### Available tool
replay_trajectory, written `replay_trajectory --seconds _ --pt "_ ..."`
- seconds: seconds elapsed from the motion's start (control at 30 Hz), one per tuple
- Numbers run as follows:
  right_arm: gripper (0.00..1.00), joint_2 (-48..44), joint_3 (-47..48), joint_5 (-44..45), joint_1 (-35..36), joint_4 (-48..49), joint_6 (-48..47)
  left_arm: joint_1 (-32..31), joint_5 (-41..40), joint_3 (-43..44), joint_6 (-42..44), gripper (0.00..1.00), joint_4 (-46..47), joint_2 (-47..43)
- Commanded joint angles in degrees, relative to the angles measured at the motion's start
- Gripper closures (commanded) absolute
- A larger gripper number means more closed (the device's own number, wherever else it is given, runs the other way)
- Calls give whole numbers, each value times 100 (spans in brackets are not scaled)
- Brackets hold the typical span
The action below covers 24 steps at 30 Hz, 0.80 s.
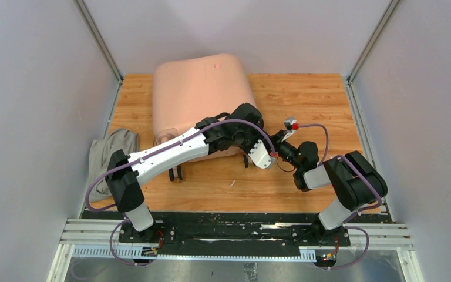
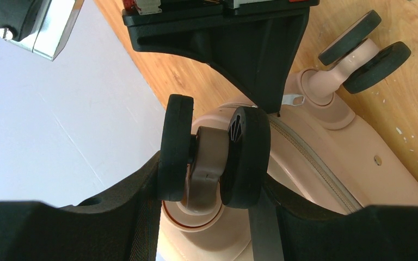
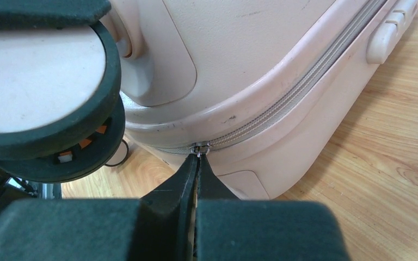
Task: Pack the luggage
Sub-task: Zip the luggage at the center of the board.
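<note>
- Large pale pink hard-shell suitcase with rounded corners (image 1: 202, 88) lies flat and closed on the light wooden tabletop (image 1: 305, 100), toward the far middle, wheel end facing the arm bases.
- Crumpled grey cloth bundle (image 1: 114, 150) is at the table's left edge, just beside the suitcase's near-left corner, outside the case.
- Both arms reach in to the suitcase's near edge, with the wrists close together.
- Left gripper (image 2: 212, 179) is clamped around a black-and-pink double caster wheel (image 2: 247, 157) at the case corner. One black finger (image 2: 141, 201) presses each outer disc and the pink hub sits between them.
- A second double caster (image 2: 367, 51) on the same end is free, resting near the wood.
- Right gripper (image 3: 197, 160) is clenched, fingertips pressed together on the small metal zipper pull (image 3: 198, 148) at the case's rounded corner.
- Grey zipper track (image 3: 299, 89) runs from the pull up along the seam between the two shells; teeth look closed along the visible stretch.
- Pale pink moulded side handle (image 3: 386, 41) sits on the shell just below the zipper line, far end of the right wrist view.
- Lining and contents can't be seen.
</note>
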Motion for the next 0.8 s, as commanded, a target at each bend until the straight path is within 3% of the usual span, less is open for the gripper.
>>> replay_trajectory --seconds 0.0,0.2,0.47,0.77 --pt "100 -243 -12 570 148 115 -294 165 -365 425 -613 100 834 -700" --pt "100 -641 -38 988 714 -251 -701 160 -379 789 -1122 100 843 -455" --pt "100 -970 -119 2013 1777 -409 -1199 200 -621 1770 -2520 100 1094 274" --pt "100 -737 -305 2391 1880 310 -937 174 -443 2184 -3116 100 1042 691"
